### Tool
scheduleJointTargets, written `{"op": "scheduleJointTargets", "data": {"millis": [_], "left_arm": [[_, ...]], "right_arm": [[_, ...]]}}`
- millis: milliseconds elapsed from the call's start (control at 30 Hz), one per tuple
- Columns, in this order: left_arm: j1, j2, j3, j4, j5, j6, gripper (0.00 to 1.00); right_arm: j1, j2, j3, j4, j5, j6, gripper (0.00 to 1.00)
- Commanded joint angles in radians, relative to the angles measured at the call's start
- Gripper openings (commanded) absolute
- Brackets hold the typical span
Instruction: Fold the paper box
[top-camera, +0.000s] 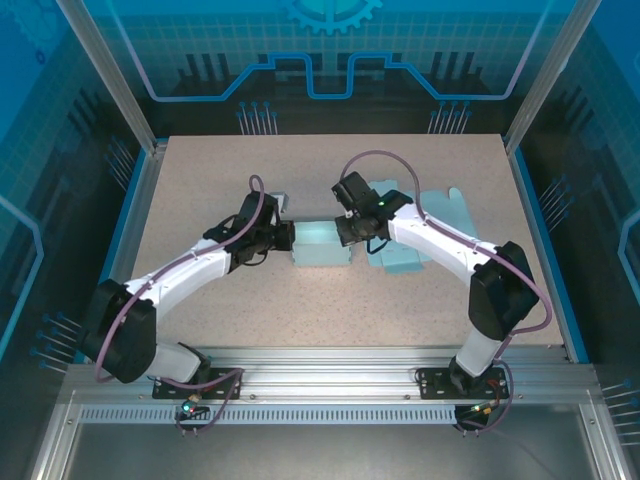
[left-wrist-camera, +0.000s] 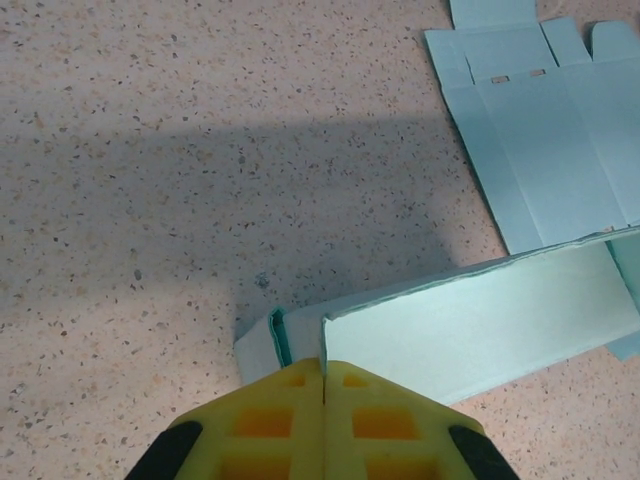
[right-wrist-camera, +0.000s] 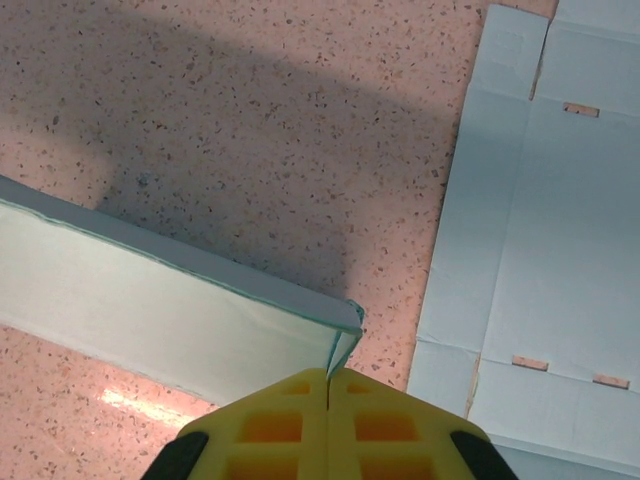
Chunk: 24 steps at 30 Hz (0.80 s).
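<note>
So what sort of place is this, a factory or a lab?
Likely a robot lab test cell: a left arm and right arm bolted to an aluminium rail, a speckled table walled by blue printed panels.

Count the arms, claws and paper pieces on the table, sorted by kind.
Arms: 2 (left arm, right arm)
Claws: 2 (left claw, right claw)
Half-folded box: 1
Flat paper sheet: 1 plainly seen
Total: 6
</note>
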Motion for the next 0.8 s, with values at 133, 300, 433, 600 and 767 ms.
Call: {"op": "scheduleJointTargets", "data": {"millis": [133, 300, 433, 600, 767], "left_arm": [[-0.048, -0.006, -0.054, 0.015, 0.002, 0.025, 0.04], [-0.058, 0.008, -0.077, 0.029, -0.040, 0.028, 0.04], [-0.063, -0.013, -0.111, 0.064, -0.052, 0.017, 0.04], [-0.069, -0.061, -0.159, 0.153, -0.048, 0.015, 0.03], [-0.081, -0.120, -0.247, 0.357, -0.047, 0.058, 0.02]], "right_arm": [[0.042, 0.000, -0.020, 0.071, -0.077, 0.027, 0.00], [0.050, 0.003, -0.030, 0.069, -0.050, 0.030, 0.00], [0.065, -0.014, -0.075, 0.098, -0.001, 0.029, 0.00], [0.088, -0.053, -0.166, 0.197, 0.053, 0.028, 0.00], [0.108, -0.102, -0.263, 0.371, 0.100, 0.003, 0.00]]}}
